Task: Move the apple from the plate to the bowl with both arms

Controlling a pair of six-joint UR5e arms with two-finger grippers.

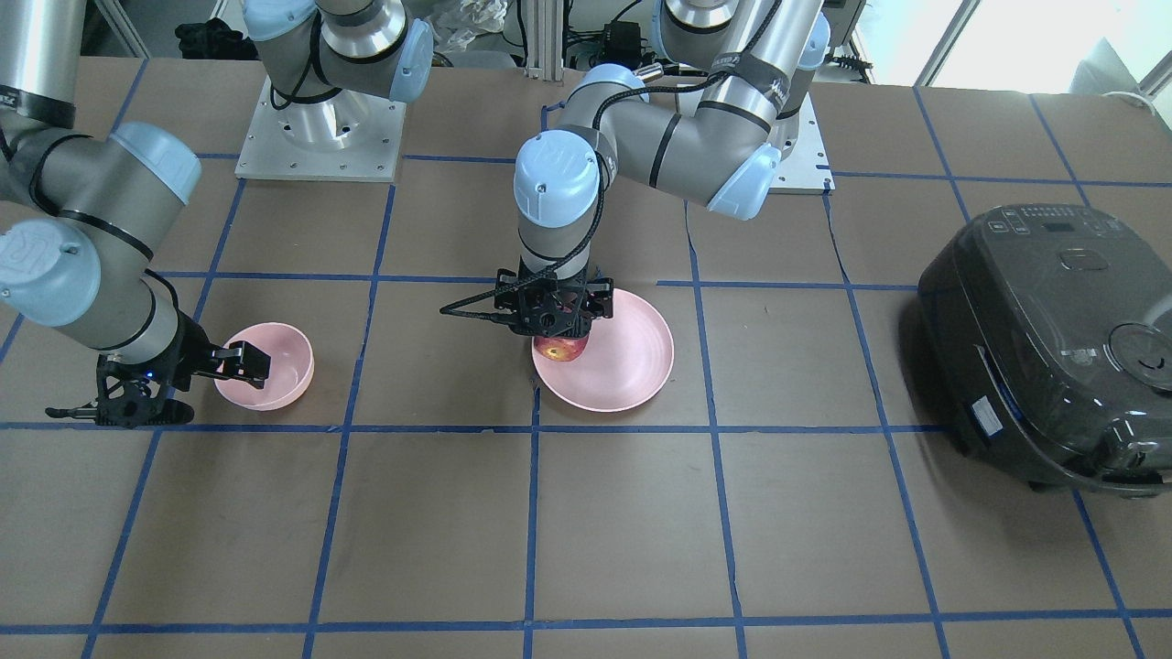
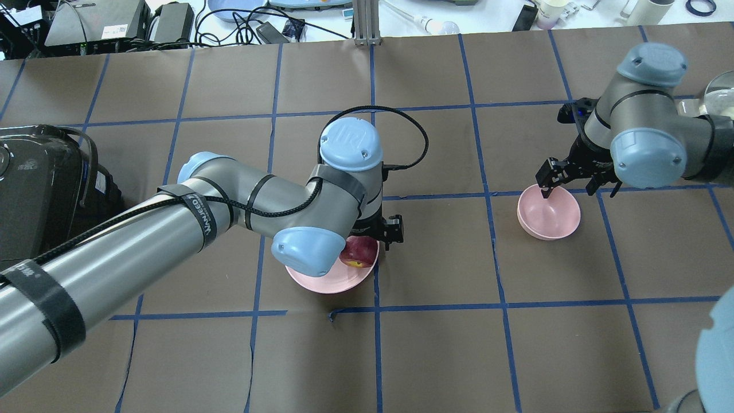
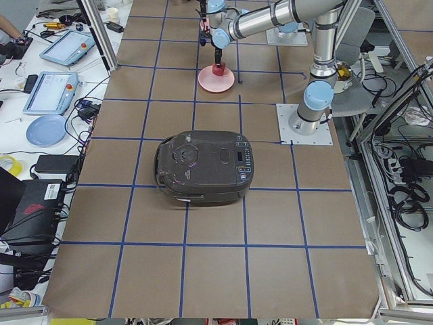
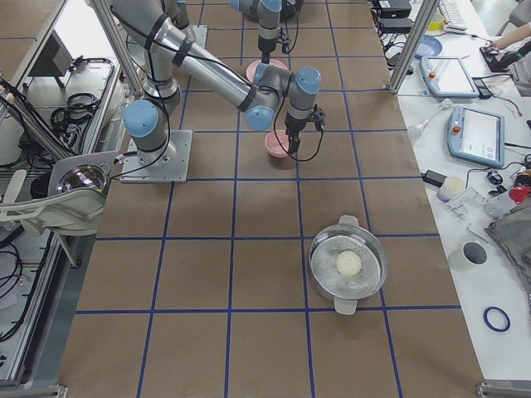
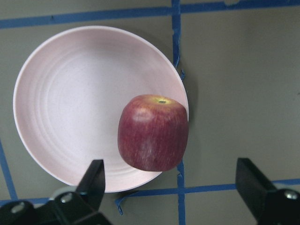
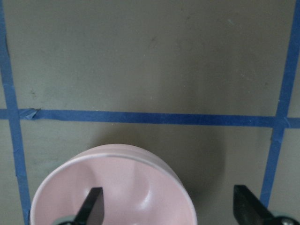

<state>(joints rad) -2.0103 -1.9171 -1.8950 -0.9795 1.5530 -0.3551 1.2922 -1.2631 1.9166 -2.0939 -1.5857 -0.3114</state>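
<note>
Squarely beneath the left gripper (image 5: 169,163) lies the small dark red apple (image 5: 153,133), and that is the relation the pick turns on. The fruit rests on the wide, shallow, round pale pink plate (image 5: 70,93), not at its middle but out at its rim, on the side of the plate that faces the small, deep, pale pink bowl (image 2: 549,215). The black two-finger tool hangs above it with its jaws spread wide and nothing in them — one jaw stands over the plate's inner surface, the other beyond the plate's rim over the brown paper-covered table (image 2: 436,258), and the apple sits between them, touching neither. The apple is tipped on its side, its yellowish end pointing roughly along the plate's rim and across the line on which the jaws would close, so by my reading they would meet its rounded red flanks rather than its ends. It looks a little nearer the jaw on the plate's inner side, so a small sideways correction may be wanted before any descent. The right gripper (image 2: 569,186) is well apart from the plate, over at the bowl, likewise spread and empty, with one jaw above the bowl's hollow and the other outside its wall — so the left arm is plainly the nearer one for the apple.
</note>
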